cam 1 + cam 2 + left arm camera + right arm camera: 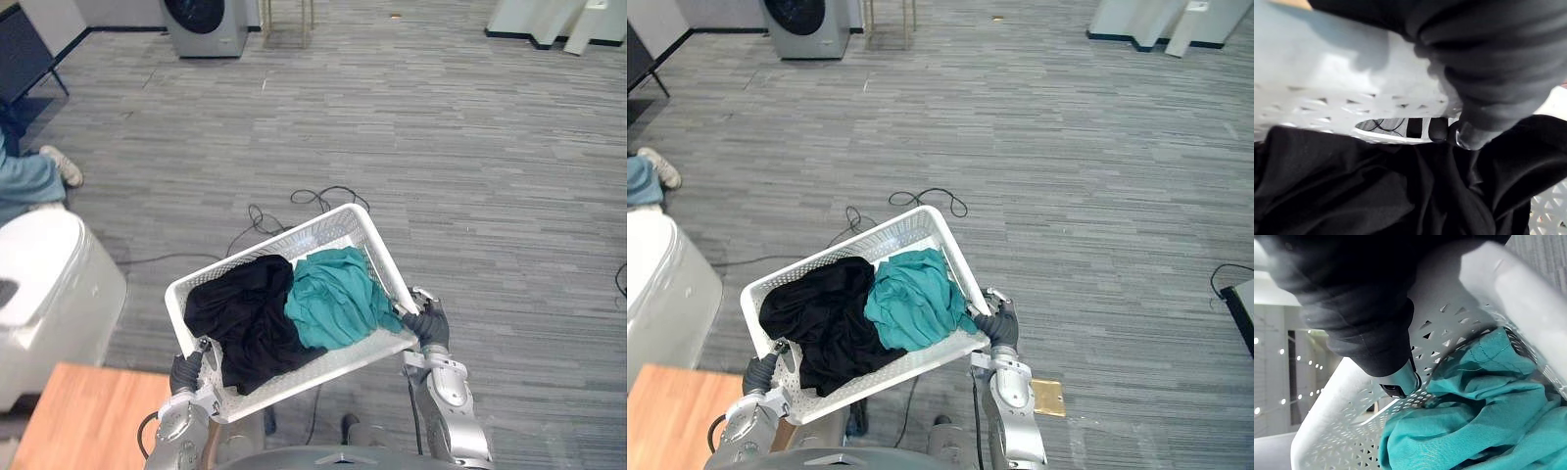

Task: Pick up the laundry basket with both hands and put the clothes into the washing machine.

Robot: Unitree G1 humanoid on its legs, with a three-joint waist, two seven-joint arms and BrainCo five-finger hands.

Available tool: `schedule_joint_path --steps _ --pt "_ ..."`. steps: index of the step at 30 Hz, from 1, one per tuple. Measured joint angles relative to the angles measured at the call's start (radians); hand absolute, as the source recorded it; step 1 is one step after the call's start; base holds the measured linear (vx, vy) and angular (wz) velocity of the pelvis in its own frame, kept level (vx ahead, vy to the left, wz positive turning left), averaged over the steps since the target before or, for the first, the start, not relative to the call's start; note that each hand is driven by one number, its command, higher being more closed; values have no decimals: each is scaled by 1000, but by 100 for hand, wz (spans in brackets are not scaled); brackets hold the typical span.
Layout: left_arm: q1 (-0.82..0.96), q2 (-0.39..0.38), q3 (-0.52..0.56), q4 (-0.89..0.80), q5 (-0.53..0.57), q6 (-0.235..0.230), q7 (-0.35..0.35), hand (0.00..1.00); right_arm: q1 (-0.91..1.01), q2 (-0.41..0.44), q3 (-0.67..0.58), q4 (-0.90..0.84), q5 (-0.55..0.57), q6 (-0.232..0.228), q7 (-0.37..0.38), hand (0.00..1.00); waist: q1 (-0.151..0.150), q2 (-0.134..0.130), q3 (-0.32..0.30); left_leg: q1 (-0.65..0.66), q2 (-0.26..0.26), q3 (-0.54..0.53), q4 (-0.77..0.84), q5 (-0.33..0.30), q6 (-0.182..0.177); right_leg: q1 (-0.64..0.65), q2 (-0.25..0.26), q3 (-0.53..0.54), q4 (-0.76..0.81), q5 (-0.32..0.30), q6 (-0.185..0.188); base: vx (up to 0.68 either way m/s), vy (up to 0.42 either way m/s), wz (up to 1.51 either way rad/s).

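Left wrist view: fingers (pixel 1439 130) of our left hand (pixel 183 374) curl through the laundry basket (pixel 304 233) handle slot; right hand (pixel 428 325) clamps its right rim. Basket tilted above floor (pixel 470 147), black garment (pixel 245 308) left, teal garment (pixel 333 294) right. Washing machine (pixel 204 24) far left.

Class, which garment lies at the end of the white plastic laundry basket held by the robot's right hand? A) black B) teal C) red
B: the crumpled teal cloth lies at the end of the white plastic laundry basket that the right hand grips; the black cloth lies toward the left hand.
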Motion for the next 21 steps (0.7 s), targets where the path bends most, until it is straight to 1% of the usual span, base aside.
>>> schedule_joint_path --steps 1,2,3,4,5,6,7,8,9,10,11,12,13,14,15,16,17,18,19,20,21 --pt "-8 10 -1 17 0 0 1 100 9 14 0 13 0 2 0 100 -17 -16 8 53 -58 -1 -32 -13 19 -29 -26 -4 245 44 14 375 280 36" --pt "-8 21 -1 19 0 0 3 100 11 30 0 28 0 4 0 100 -27 -23 18 106 -93 -6 -57 -26 40 -49 -27 -15 412 70 3 379 259 27" --pt "-9 25 -1 19 0 0 5 100 10 34 1 33 0 7 0 100 -27 -22 25 128 -99 -6 -62 -37 45 -59 -18 -22 466 64 -2 373 204 5" --pt "-9 34 -2 19 0 0 13 100 10 39 1 32 -1 11 0 100 -26 -18 38 174 -110 -9 -79 -49 47 -85 -10 -62 529 37 -27 354 165 -3" --pt "-9 38 -5 19 0 0 17 100 12 46 1 31 -1 12 0 100 -32 -14 43 218 -115 -17 -105 -60 50 -125 -7 -117 535 3 -55 347 149 1" --pt "-11 42 -9 18 0 0 19 100 14 51 1 30 -1 12 -1 100 -36 -15 44 239 -116 -24 -119 -67 50 -149 -4 -141 524 -13 -63 359 117 19" --pt "-19 52 -20 17 0 0 19 100 20 62 -8 23 -1 12 -4 100 -45 -16 51 287 -118 -44 -151 -74 46 -187 0 -188 470 -39 -64 453 92 37" --pt "-24 62 -35 10 0 0 19 100 35 68 -19 3 0 13 -4 100 -55 -22 55 331 -116 -61 -179 -85 37 -216 -1 -235 353 -45 -55 478 72 43" --pt "-29 63 -41 4 0 0 19 100 44 70 -21 -15 1 14 -5 100 -60 -25 60 355 -115 -69 -188 -95 32 -223 -5 -262 278 -43 -55 511 32 35" --pt "-39 63 -44 -1 0 0 19 100 56 76 -28 -44 1 14 -6 100 -60 -22 65 392 -111 -73 -206 -117 21 -245 -7 -315 111 -23 -70 482 -14 13" --pt "-49 64 -45 -8 2 0 19 100 58 76 -29 -59 2 12 -6 100 -57 -34 58 417 -105 -73 -215 -138 14 -249 -2 -353 -36 17 -81 475 -29 6" --pt "-53 68 -45 -23 3 0 19 100 59 76 -29 -67 5 11 -6 100 -58 -35 53 430 -102 -76 -217 -164 -1 -248 3 -383 -171 65 -98 531 -73 11" --pt "-69 73 -50 -33 4 0 19 100 60 74 -31 -77 25 5 -6 100 -67 -44 48 466 -98 -95 -214 -201 -14 -247 11 -391 -267 146 -122 623 -128 31" --pt "-75 68 -55 -31 10 0 19 100 62 70 -35 -78 30 4 -8 100 -83 -30 42 499 -71 -108 -212 -222 -36 -229 29 -398 -256 211 -143 708 -156 42" --pt "-80 58 -63 -27 17 0 19 100 65 65 -39 -78 33 3 -9 100 -90 -9 24 525 -32 -118 -194 -230 -52 -208 56 -422 -239 203 -157 755 -185 37" --pt "-85 51 -67 -29 25 0 19 100 74 62 -42 -88 36 4 -13 100 -100 8 21 503 -3 -119 -117 -230 -65 -194 57 -446 -215 173 -169 731 -208 38" --pt "-98 40 -72 -25 24 0 19 100 75 50 -44 -114 37 3 -24 100 -114 18 27 448 16 -122 36 -204 -95 -179 52 -460 -180 125 -182 695 -212 33" --pt "-101 22 -74 -24 24 0 19 100 81 33 -48 -134 37 5 -28 100 -123 36 37 389 37 -122 210 -152 -105 -141 67 -466 -174 102 -196 675 -212 23" --pt "-93 7 -75 -25 24 0 19 100 87 22 -46 -149 40 6 -28 100 -119 56 46 315 75 -124 416 -37 -99 -84 87 -464 -200 87 -210 649 -163 -14" --pt "-77 3 -79 -29 21 0 17 100 101 8 -41 -175 43 3 -29 100 -98 67 50 222 119 -121 657 92 -94 -5 115 -445 -232 54 -215 757 -159 -49" --pt "-56 -2 -81 -32 14 -1 15 100 103 3 -36 -179 43 0 -29 100 -77 68 54 141 136 -140 856 86 -91 90 144 -395 -279 9 -218 619 -94 -58"
